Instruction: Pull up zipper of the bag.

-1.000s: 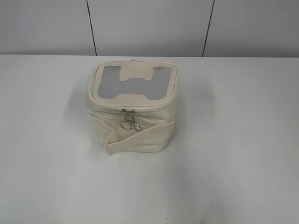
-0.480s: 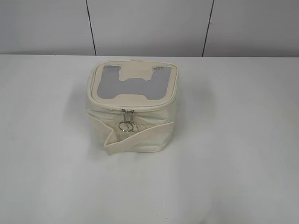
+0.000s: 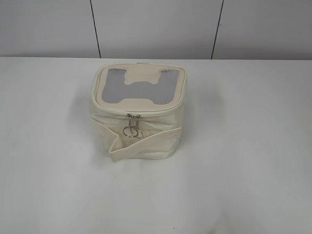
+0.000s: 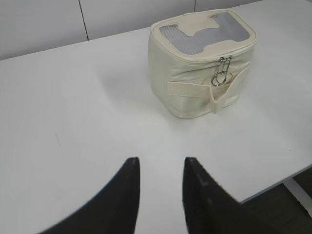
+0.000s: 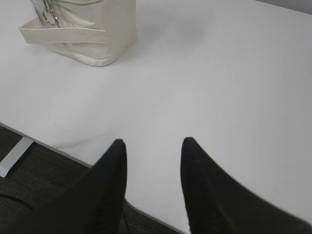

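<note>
The cream-white bag stands in the middle of the white table, with a grey mesh top panel and a wide strap across its front. The zipper runs round its top rim; two silver sliders with ring pulls hang together at the front. The bag also shows in the left wrist view and, partly, in the right wrist view. My left gripper is open and empty, far short of the bag. My right gripper is open and empty near the table's front edge. Neither shows in the exterior view.
The white table surrounds the bag. Its front edge shows in the right wrist view, with dark floor and a table leg below. A grey panelled wall stands behind.
The ring pulls have swung slightly and settled against the bag's front. Nothing else has moved.
</note>
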You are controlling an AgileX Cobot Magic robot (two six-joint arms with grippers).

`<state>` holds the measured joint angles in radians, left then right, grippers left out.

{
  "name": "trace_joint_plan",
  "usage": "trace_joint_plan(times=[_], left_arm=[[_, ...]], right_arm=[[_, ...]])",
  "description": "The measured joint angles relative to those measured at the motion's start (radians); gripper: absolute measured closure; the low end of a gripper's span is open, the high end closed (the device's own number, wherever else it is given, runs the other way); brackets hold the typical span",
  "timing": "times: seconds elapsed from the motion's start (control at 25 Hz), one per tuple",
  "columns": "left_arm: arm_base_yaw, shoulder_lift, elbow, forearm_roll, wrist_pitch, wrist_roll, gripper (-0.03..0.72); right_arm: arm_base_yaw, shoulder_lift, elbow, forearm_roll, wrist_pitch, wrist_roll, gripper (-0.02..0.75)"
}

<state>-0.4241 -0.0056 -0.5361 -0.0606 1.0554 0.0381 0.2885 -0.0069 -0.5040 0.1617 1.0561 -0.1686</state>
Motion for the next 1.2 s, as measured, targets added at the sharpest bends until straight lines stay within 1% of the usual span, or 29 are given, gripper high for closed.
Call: trace_joint_plan(times=[0.2,0.28,0.32,0.36,0.4,0.44,0.56,0.64,0.76,1.2], left_arm=[[0.0,0.0,0.0,0.0,0.0,0.0,0.452],[0.029,0.0,0.0,0.0,0.0,0.0,0.452],[0.057,0.0,0.0,0.0,0.0,0.0,0.452],[0.103,0.0,0.0,0.0,0.0,0.0,0.452],[0.217,0.0,0.0,0.0,0.0,0.0,0.452],[0.217,0.0,0.0,0.0,0.0,0.0,0.452],[0.377,-0.001,0.0,0.0,-0.001,0.0,0.452],[0.423,-0.001,0.0,0.0,-0.001,0.0,0.452],[0.429,-0.001,0.0,0.0,-0.001,0.0,0.452],[0.429,-0.001,0.0,0.0,-0.001,0.0,0.452]], right_arm=[[-0.001,0.0,0.0,-0.001,-0.001,0.0,0.445],[-0.017,0.0,0.0,-0.001,-0.002,0.0,0.449],[-0.038,0.0,0.0,-0.001,-0.002,0.0,0.451],[-0.061,0.0,0.0,-0.001,-0.002,0.0,0.451],[-0.129,0.0,0.0,-0.001,-0.002,0.0,0.452],[-0.129,0.0,0.0,-0.001,-0.002,0.0,0.452],[-0.217,0.0,0.0,-0.001,-0.002,0.001,0.453],[-0.253,0.0,0.0,-0.001,-0.002,0.001,0.453],[-0.264,0.0,0.0,-0.001,-0.003,0.001,0.453],[-0.264,0.0,0.0,-0.001,-0.003,0.002,0.454]])
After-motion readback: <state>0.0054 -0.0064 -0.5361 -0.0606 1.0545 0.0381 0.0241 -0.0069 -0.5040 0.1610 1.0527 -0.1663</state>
